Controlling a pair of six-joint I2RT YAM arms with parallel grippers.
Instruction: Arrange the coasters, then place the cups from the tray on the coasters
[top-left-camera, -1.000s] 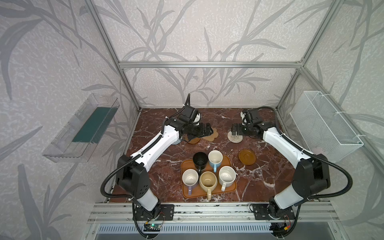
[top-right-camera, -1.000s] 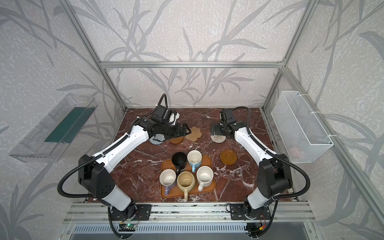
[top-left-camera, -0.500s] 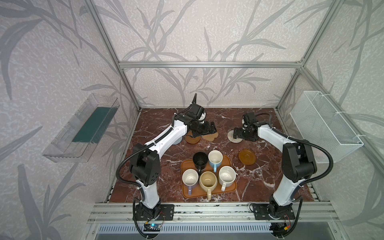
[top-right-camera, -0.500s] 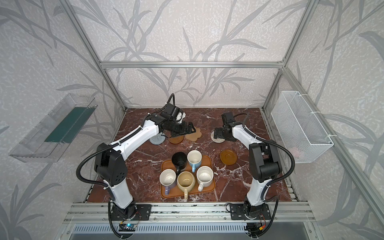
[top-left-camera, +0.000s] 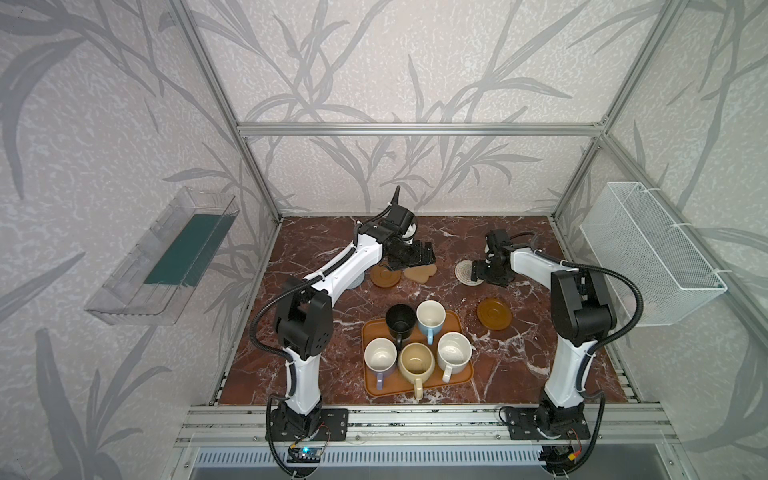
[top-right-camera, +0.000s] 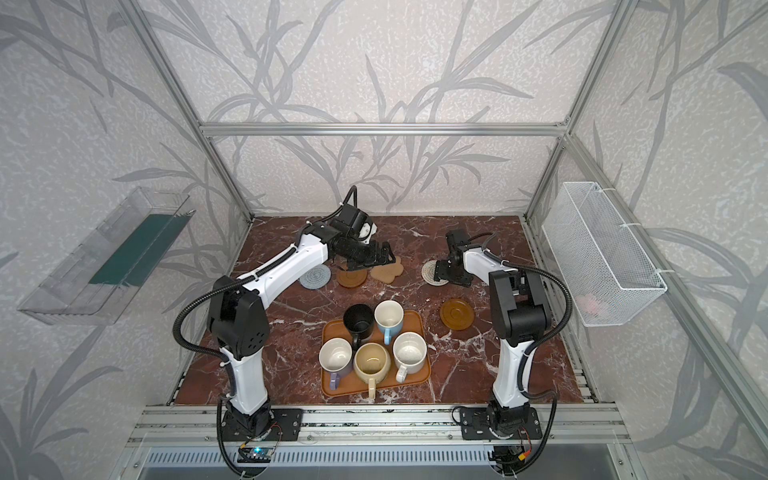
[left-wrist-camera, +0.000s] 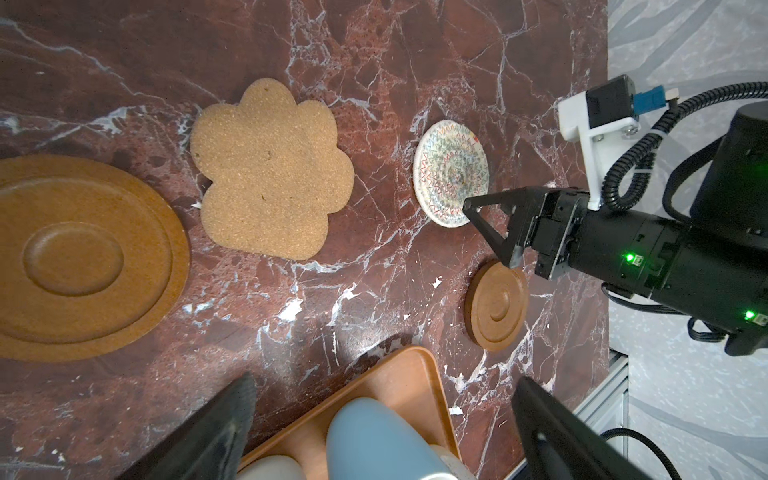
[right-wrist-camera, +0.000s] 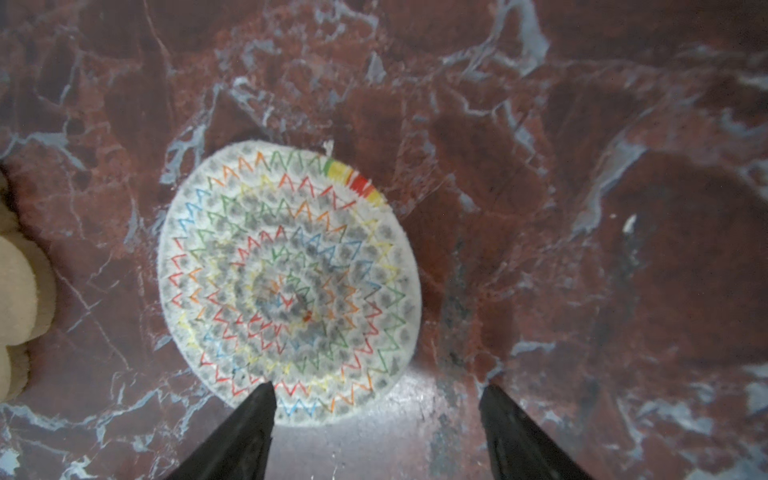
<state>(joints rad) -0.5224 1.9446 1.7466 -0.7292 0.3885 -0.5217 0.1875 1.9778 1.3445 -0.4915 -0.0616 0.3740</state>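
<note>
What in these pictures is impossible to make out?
- Grey woven round coaster: in a top view, mostly under the white left arm.
- Light blue ceramic mug: left wrist view, cut off by the picture's edge.
- White wire basket: in a top view, pinkish contents too blurred to identify.

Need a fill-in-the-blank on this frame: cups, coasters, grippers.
1. All ___ cups stand on the tray.
2. ___ of the coasters holds a cup.
3. The jaws of the left gripper stand ___.
4. The right gripper is at the cream coaster, which is ___ in outline.
Missing: five; none; open; round.
</note>
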